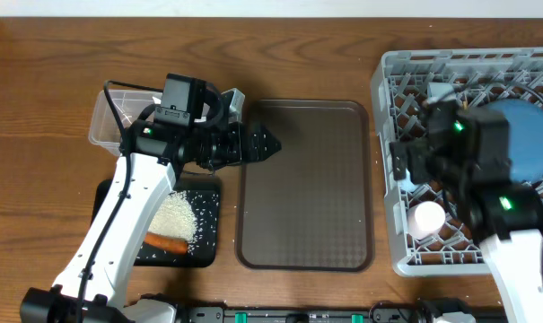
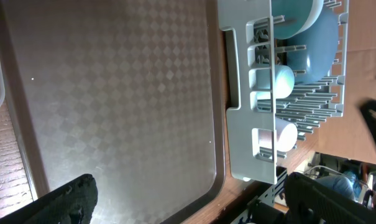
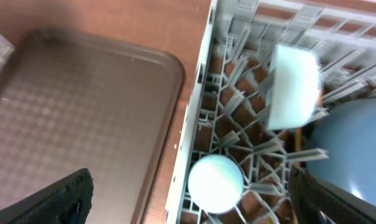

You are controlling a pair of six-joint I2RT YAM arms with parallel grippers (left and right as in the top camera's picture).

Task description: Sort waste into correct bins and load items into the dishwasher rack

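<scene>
The grey dishwasher rack [image 1: 389, 85] stands at the right and holds the blue bowl [image 1: 527, 135], a pinkish-white cup [image 1: 426, 218] and a light blue cup [image 3: 291, 87]. My right gripper [image 1: 410, 166] hovers over the rack's left part, open and empty, with the light blue cup below it. My left gripper [image 1: 262, 142] is open and empty over the left edge of the brown tray [image 1: 307, 188]. The black tray [image 1: 208, 202] holds rice [image 1: 179, 218] and the carrot [image 1: 166, 242]. The clear tub [image 1: 108, 112] is partly hidden by the left arm.
The brown tray lies bare between the two bins and the rack, as the left wrist view [image 2: 125, 93] also shows. The rack's wall [image 2: 243, 124] stands close to the tray's right edge. Bare wood runs along the back of the table.
</scene>
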